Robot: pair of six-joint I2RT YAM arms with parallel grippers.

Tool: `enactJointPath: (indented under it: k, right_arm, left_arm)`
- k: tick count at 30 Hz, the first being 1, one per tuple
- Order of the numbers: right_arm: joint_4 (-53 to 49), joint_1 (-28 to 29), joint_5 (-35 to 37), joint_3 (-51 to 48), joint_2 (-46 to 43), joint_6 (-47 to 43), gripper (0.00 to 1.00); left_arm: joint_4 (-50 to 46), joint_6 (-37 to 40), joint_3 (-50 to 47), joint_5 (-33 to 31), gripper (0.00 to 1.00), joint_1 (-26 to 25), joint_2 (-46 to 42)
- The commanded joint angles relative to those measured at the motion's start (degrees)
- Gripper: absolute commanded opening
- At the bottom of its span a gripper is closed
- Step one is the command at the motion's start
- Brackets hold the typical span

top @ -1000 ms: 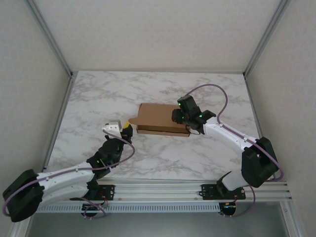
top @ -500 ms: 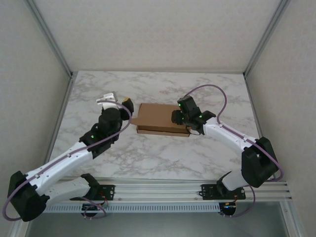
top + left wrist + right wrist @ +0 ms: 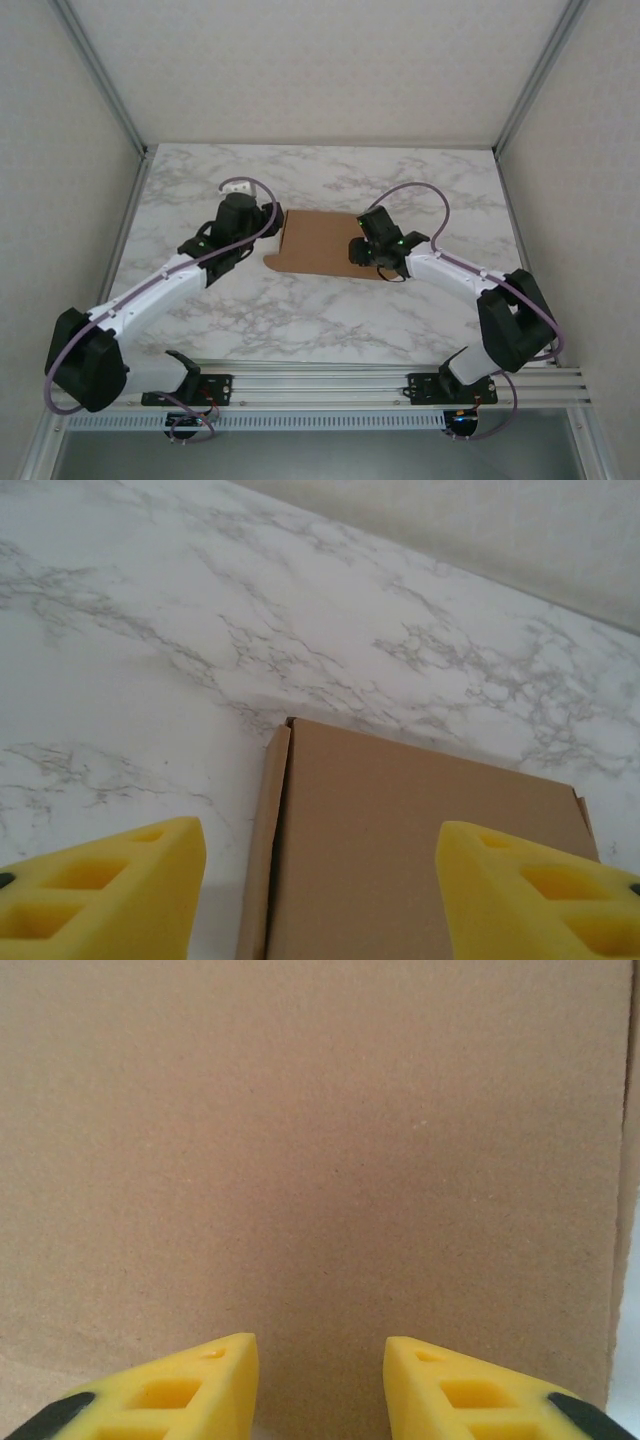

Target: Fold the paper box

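From above, the right gripper (image 3: 368,252) covers the end of the paper box (image 3: 318,240) beneath it. Its fingertips are lost under its own dark body, so whether they touch the cardboard cannot be told. The left gripper (image 3: 265,218) is plain to see there. On the left wrist camera the box runs off the bottom edge between the fingers (image 3: 130,880). On the right wrist camera it passes the top and left edges ahead of that gripper.

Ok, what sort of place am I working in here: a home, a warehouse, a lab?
Most likely a lab test cell: a marble-patterned table walled in by plain white panels on metal frame posts, with a metal mounting rail along its near edge. The paper box lies on it.
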Motion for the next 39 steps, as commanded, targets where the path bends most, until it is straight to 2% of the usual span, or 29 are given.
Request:
enactJointPath:
  k: [1,8,13,17,21,28,32,39]
  right_arm:
    - [0.51,0.42,-0.64,-2.30,1.83,-0.39,0.37]
    - [1.04,0.39,-0.91,-3.90,5.52,0.35,0.34]
    - [1.12,0.39,-2.17,-4.65,8.20,1.01,0.33]
    - [0.88,0.21,-4.50,-4.19,9.23,1.13,0.32]
    - [-0.73,0.19,-4.47,-2.75,8.41,0.49,0.32]
    - [-1.47,0.14,-5.20,-2.27,9.27,0.72,0.30]
    - [-1.42,0.14,-5.28,-3.05,8.98,0.52,0.30]
    - [-2.50,-0.42,-6.59,-2.65,6.43,-0.19,0.30]
  left_arm:
    - [-5.17,1.81,3.50,5.20,0.62,2.28,1.23]
    - [-8.60,3.53,8.25,9.56,0.63,6.57,1.79]
    - [-8.23,2.45,10.09,15.58,0.63,8.51,3.24]
    - [-2.52,-2.65,6.36,21.75,0.63,8.45,5.67]
    - [4.17,-7.81,1.72,26.12,0.56,7.33,9.57]
    - [9.46,-10.75,-0.86,22.34,0.51,2.08,16.96]
    - [11.12,-12.40,-3.88,20.69,0.47,1.77,19.51]
    - [15.89,-15.38,-9.65,21.42,0.46,1.77,23.64]
